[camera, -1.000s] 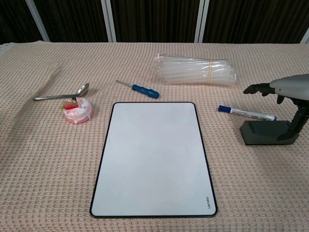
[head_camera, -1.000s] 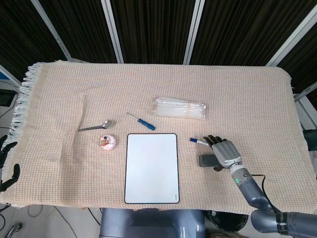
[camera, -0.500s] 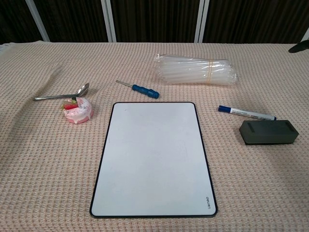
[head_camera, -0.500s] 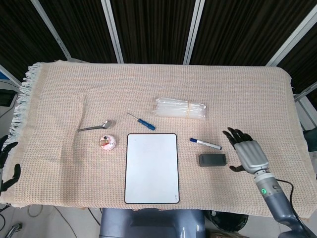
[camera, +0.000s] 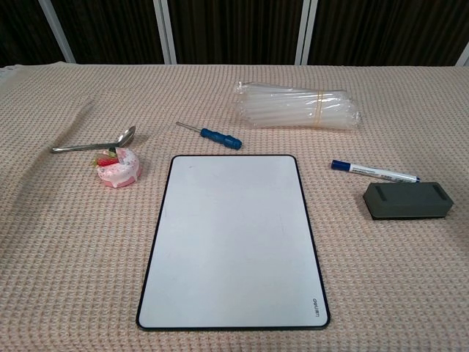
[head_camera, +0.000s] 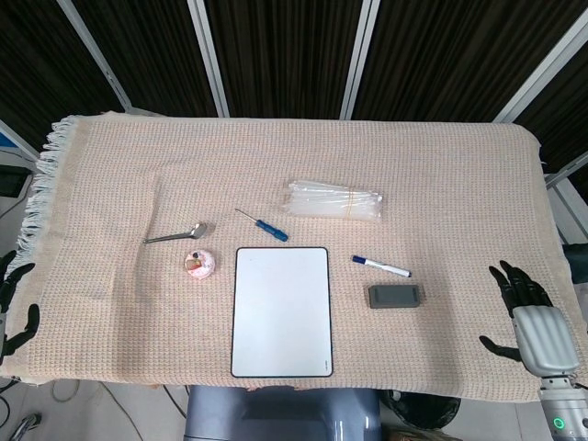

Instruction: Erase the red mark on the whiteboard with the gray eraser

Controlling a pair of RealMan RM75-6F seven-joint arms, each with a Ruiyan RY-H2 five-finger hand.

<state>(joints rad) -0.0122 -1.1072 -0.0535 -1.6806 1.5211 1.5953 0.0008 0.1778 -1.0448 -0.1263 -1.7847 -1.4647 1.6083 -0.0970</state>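
The whiteboard lies at the front middle of the table, its surface plain white with no red mark showing. To its right the gray eraser rests on the cloth, with nothing touching it. My right hand hovers over the table's right front corner, fingers spread and empty, well away from the eraser. Only the dark fingertips of my left hand show at the left edge of the head view, apart and holding nothing. The chest view shows neither hand.
A blue-capped marker lies just behind the eraser. Further back are a bundle of clear tubes and a blue-handled screwdriver. A spoon and a pink donut-shaped toy sit left of the board.
My right hand let go of the eraser and drew away to the right, near the table's edge. The eraser stays where it was set down.
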